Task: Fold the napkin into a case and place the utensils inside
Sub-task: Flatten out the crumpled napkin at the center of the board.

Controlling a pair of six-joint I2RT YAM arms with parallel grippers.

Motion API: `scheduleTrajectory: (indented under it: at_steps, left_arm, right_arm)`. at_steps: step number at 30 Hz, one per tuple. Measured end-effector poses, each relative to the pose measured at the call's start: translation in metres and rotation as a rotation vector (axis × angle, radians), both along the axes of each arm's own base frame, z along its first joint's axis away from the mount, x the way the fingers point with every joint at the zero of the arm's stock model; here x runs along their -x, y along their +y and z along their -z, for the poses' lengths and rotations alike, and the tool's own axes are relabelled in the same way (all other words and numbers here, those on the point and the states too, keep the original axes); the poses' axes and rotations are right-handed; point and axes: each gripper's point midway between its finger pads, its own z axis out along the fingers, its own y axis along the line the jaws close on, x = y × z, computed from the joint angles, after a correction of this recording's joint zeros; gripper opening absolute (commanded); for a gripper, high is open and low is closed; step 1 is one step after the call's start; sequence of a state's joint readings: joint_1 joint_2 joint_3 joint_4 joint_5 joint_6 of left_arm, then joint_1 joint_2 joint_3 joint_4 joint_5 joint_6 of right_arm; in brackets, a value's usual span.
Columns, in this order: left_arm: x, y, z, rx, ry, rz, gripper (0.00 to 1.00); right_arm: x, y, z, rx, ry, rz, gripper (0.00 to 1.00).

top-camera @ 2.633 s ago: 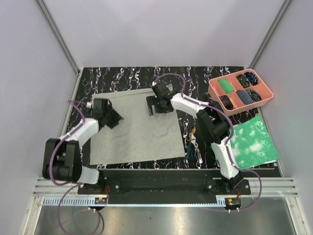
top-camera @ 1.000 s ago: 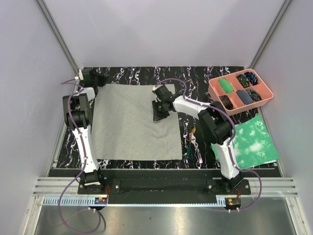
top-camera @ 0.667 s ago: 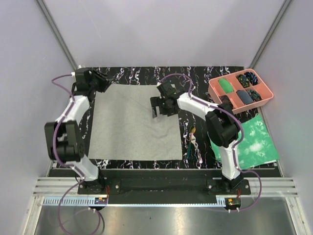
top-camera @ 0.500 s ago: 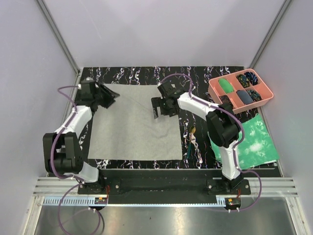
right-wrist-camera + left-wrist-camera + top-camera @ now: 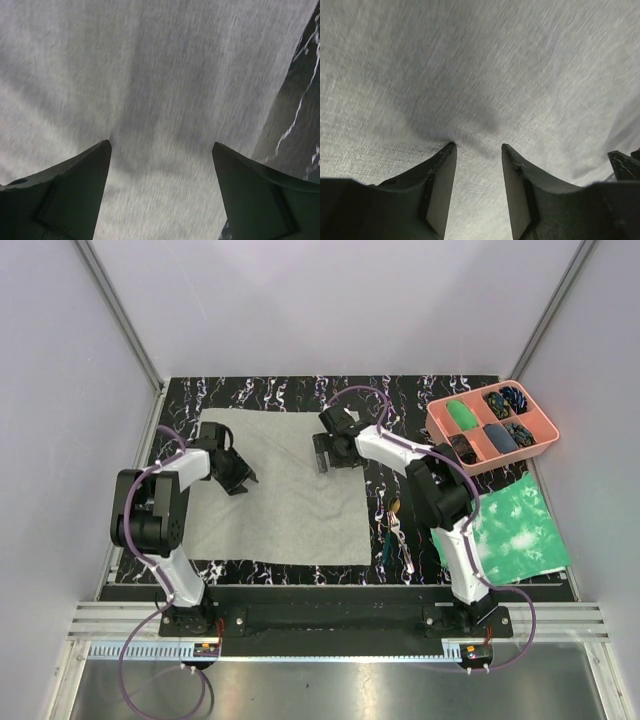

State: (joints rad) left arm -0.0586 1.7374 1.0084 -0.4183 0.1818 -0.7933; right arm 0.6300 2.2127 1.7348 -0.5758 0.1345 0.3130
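Note:
The napkin point(image 5: 290, 510) lies spread flat as one plain grey sheet on the black marbled mat point(image 5: 420, 390); no case is in view. My left gripper point(image 5: 238, 478) hovers over the cloth's left part, open, with bare cloth point(image 5: 495, 60) between its fingers point(image 5: 440, 190). My right gripper point(image 5: 326, 454) is over the cloth's far right part, open wide, with only napkin point(image 5: 150, 65) beneath it. The utensils point(image 5: 393, 530) lie in a small bundle on the mat just right of the napkin, apart from both grippers.
A pink compartmented tray point(image 5: 437, 426) with small items stands at the far right. A green-and-white mottled sheet point(image 5: 515, 530) lies near right. Metal frame posts and pale walls close in the mat on three sides. The mat's edge point(image 5: 300, 100) shows beside the right gripper.
The left gripper opened a little; the right gripper stayed wide open. The left gripper swung from the far left corner back over the cloth; the right gripper shifted slightly to the right.

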Motion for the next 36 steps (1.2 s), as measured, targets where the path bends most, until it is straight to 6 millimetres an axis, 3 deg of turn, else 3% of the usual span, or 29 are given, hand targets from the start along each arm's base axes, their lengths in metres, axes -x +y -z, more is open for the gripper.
scheduleTrajectory:
  at_steps: [2, 9, 14, 17, 19, 22, 25, 27, 28, 30, 32, 34, 36]
  left_arm:
    - [-0.013, 0.000, 0.000, -0.005, -0.007, 0.001, 0.47]
    - [-0.068, 0.003, -0.002, 0.011, -0.039, -0.015, 0.47]
    - [-0.087, 0.006, -0.007, 0.036, -0.056, -0.020, 0.53]
    - [-0.086, 0.007, -0.015, 0.032, -0.070, -0.004, 0.60]
    - [-0.081, 0.007, -0.028, 0.027, -0.098, 0.012, 0.63]
    - [-0.064, 0.008, -0.068, 0.015, -0.181, 0.039, 0.64]
    - [-0.041, 0.012, -0.116, 0.000, -0.288, 0.046, 0.64]
    - [-0.019, 0.020, -0.134, -0.005, -0.329, 0.021, 0.63]
    - [-0.005, 0.030, -0.135, -0.014, -0.327, -0.014, 0.62]
    - [0.024, 0.047, -0.116, -0.038, -0.252, -0.087, 0.62]
    - [0.060, 0.066, -0.079, -0.080, -0.104, -0.158, 0.61]
    - [0.095, 0.074, -0.045, -0.113, 0.039, -0.200, 0.60]
    - [0.128, 0.078, -0.023, -0.130, 0.150, -0.229, 0.59]
  right_arm:
    - [-0.017, -0.004, 0.009, 0.021, -0.014, 0.019, 0.91]
    - [-0.091, -0.025, 0.007, 0.005, -0.098, 0.098, 0.92]
    - [-0.134, -0.038, 0.004, 0.001, -0.125, 0.121, 1.00]
    - [-0.140, -0.045, 0.002, 0.017, -0.112, 0.116, 1.00]
    - [-0.134, -0.047, -0.002, 0.026, -0.090, 0.113, 1.00]
    - [-0.117, -0.051, -0.016, 0.026, -0.057, 0.132, 1.00]
    - [-0.082, -0.059, -0.040, -0.001, -0.002, 0.175, 1.00]
    - [-0.057, -0.062, -0.062, -0.043, 0.024, 0.203, 1.00]
    - [-0.042, -0.065, -0.073, -0.067, 0.037, 0.224, 1.00]
    - [-0.015, -0.070, -0.094, -0.120, 0.052, 0.253, 0.99]
    - [0.019, -0.073, -0.109, -0.187, 0.063, 0.272, 0.98]
    - [0.045, -0.075, -0.111, -0.223, 0.060, 0.277, 1.00]
    - [0.074, -0.075, -0.107, -0.228, 0.080, 0.265, 1.00]
